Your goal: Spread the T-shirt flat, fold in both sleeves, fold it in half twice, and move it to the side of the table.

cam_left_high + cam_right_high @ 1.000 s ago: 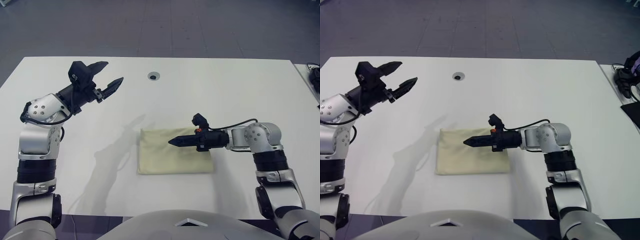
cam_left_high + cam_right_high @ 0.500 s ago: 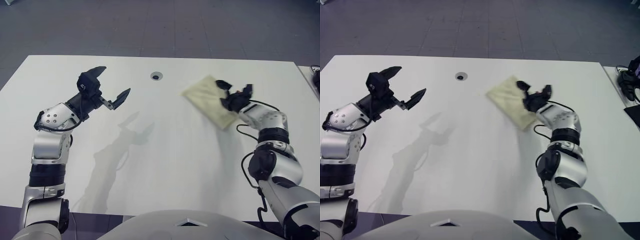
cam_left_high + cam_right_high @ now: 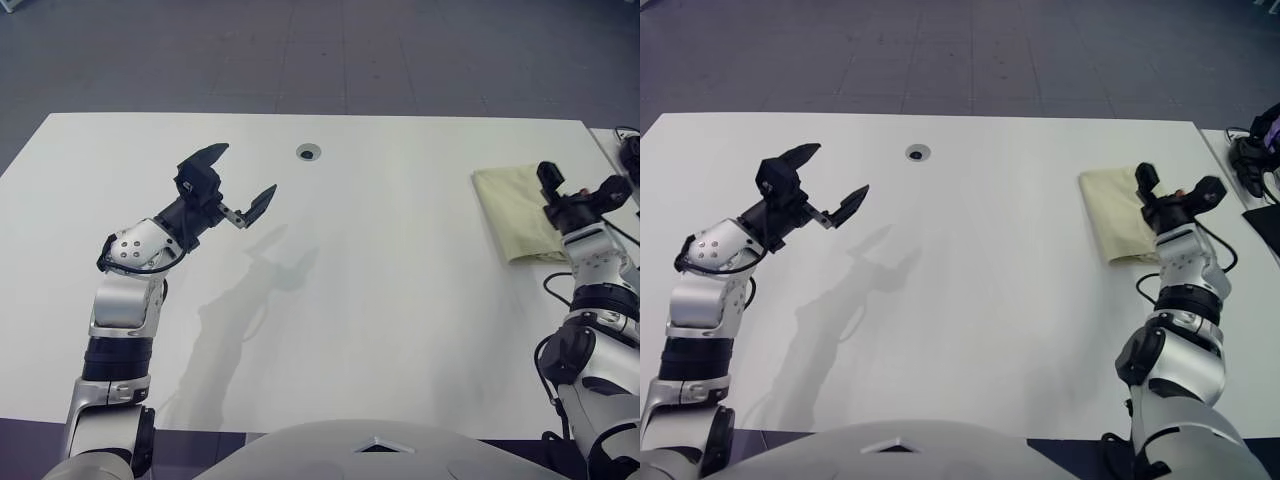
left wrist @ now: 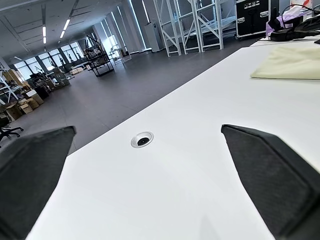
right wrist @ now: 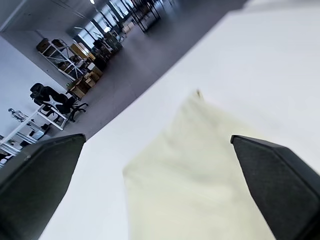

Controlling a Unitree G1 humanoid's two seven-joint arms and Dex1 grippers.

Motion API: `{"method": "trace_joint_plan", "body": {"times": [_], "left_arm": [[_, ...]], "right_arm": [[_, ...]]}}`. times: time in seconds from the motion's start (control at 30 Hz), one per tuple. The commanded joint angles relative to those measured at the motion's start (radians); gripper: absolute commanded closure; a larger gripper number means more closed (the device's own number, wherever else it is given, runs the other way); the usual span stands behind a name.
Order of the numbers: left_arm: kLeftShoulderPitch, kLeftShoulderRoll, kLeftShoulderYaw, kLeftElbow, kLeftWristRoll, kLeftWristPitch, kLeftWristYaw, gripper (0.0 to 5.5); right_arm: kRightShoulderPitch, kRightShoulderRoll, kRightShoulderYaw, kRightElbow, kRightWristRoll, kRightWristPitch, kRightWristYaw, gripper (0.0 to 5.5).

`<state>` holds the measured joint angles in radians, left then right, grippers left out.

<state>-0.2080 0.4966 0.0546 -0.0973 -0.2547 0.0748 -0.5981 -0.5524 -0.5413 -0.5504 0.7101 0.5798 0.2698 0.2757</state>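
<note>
Counter [image 3: 400,330]: ref pt is its grommet hole [image 3: 308,152]. T-shirt [image 3: 512,210], pale yellow, folded small, lies flat well right of the hole, long axis slanting near-to-far. Right hand [image 3: 582,182] just past it from the hole (much the nearer arm), fingers wide apart, holding nothing. Left hand [image 3: 243,172] left of the hole, open too, empty.

— What is the bench [image 3: 400,330] like, and what lies on it?
— It has a flat white top. A folded pale yellow T-shirt [image 3: 512,210] lies near its right edge, just beside the right pincer [image 3: 583,180], on that pincer's left.
— Anything else?
— A small round cable hole [image 3: 308,152] is set in the top near the far edge. It is beyond the left pincer [image 3: 243,172], slightly to its right, well apart from the T-shirt.
</note>
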Motion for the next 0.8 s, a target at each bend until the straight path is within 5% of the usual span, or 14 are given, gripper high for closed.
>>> {"method": "trace_joint_plan", "body": {"times": [0.03, 0.27, 0.8], "left_arm": [[0.073, -0.12, -0.016, -0.12, 0.126, -0.035, 0.211, 0.1], [0.166, -0.299, -0.079, -0.125, 0.334, -0.043, 0.512, 0.68], [0.173, -0.386, -0.096, -0.096, 0.36, -0.096, 0.586, 3.42]], "right_arm": [[0.273, 0.11, 0.357, -0.558, -0.432, -0.26, -0.134, 0.1], [0.548, 0.303, 0.552, -0.878, -0.689, -0.306, -0.318, 0.83], [0.556, 0.351, 0.558, -0.908, -0.719, -0.251, -0.29, 3.43]]}}
